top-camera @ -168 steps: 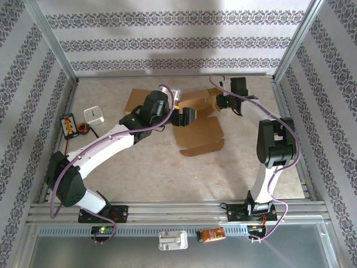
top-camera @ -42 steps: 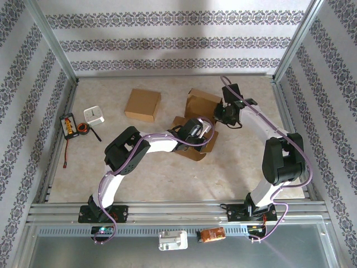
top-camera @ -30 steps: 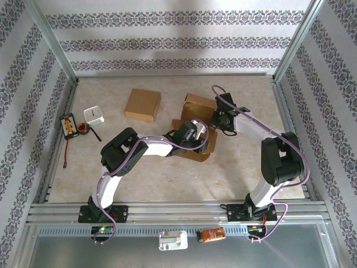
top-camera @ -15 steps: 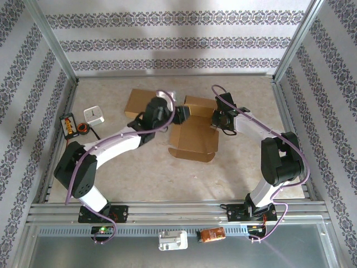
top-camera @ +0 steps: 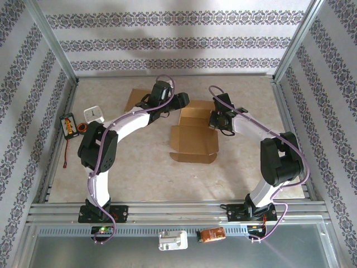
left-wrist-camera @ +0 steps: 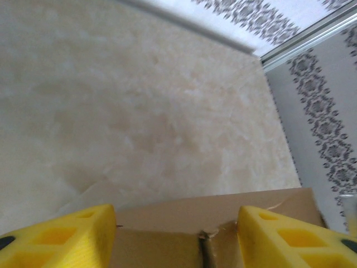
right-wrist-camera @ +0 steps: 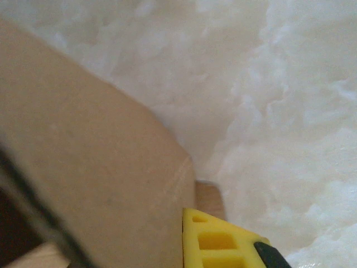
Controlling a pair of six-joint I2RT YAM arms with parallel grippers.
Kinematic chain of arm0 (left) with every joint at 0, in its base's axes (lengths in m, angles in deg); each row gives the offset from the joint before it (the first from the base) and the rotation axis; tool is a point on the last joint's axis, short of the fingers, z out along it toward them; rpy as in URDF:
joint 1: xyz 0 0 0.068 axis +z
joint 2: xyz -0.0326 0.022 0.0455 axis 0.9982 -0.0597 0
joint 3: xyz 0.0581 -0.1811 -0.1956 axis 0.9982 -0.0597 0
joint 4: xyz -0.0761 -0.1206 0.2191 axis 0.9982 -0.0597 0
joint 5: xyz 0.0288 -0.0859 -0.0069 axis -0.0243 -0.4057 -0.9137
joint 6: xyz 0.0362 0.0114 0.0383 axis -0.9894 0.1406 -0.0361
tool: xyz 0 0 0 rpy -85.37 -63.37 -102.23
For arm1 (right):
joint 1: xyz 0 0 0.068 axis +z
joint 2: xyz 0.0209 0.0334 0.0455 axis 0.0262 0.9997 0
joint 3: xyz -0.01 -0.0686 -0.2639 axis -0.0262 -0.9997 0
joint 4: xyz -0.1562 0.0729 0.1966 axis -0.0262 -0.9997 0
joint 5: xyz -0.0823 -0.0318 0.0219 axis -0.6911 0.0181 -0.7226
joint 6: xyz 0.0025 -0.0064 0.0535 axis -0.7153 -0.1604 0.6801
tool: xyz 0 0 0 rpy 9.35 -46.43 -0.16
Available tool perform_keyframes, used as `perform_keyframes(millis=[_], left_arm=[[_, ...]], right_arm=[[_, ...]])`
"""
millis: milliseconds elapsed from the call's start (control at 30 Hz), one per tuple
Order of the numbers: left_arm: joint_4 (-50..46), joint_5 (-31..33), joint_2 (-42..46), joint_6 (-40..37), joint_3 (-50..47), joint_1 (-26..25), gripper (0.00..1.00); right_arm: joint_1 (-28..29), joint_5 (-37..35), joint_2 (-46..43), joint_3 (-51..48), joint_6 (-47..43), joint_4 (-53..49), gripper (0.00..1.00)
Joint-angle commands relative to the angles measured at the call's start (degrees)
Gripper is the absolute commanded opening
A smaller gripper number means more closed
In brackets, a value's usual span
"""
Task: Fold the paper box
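The paper box point(top-camera: 192, 142) lies out in the middle of the tabletop point(top-camera: 139, 167), between the two arms. Its long axis runs from near to far. The flat open panel points back toward the arm bases, and the raised wall stands at the far end.

The left gripper point(top-camera: 181, 102) sits at that far wall's left corner. In the left wrist view its yellow fingers point(left-wrist-camera: 61, 234) stand wide apart, with the cardboard's top edge running between them.

The right gripper point(top-camera: 215, 120) is at the right side of the far end. Its jaws are pinched narrow on the cardboard, and one yellow finger point(right-wrist-camera: 223, 243) shows flush against a brown wall.

Behind the left arm a second brown box point(top-camera: 132, 99) lies flat, partly hidden.
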Motion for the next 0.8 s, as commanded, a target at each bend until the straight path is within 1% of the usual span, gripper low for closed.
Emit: perform_keyframes(millis=[0,133,200,267,367,433,500,567,667,767], left_arm=[[-2.24,-3.07,-0.6,0.39,2.95,1.05,0.58],[0.89,-3.83,0.3,3.67,-0.8,0.98,0.51],[1.56,-3.83,0.8,4.25,-2.25,0.91,0.5],[1.61,-4.52,0.89,4.43,-2.77,0.92,0.5],[2.39,-5.48,0.79,5.28,-3.38,0.73,0.49],[2.92,-6.25,0.66,5.47,-3.48,0.37,0.49],[2.04,-7.17,0.28,5.1,-2.95,-0.07,0.5],[1.3,-7.3,0.27,4.9,-2.66,-0.29,0.5],[1.08,-5.79,0.94,4.25,-3.3,-0.25,0.5],[-0.15,-4.48,1.13,2.51,-2.95,-0.29,0.5]], right_arm=[[1.03,-0.66,0.54,1.25,0.13,0.17,0.09],[1.47,0.33,1.17,2.08,0.93,0.05,0.09],[1.6,1.25,1.44,2.46,2.37,0.12,0.1],[1.82,2.2,1.75,2.68,4.89,0.43,0.11],[1.82,4.25,2.69,2.78,11.65,2.4,0.17],[1.78,6.19,3.79,2.95,16.62,5.23,0.17],[2.16,8.27,4.95,4.45,18.56,7.08,0.18],[2.93,8.9,5.81,6.82,18.38,6.89,0.2],[3.51,6.11,5.0,7.66,17.49,4.98,0.26],[3.2,5.0,1.34,4.43,15.77,5.08,0.39]])
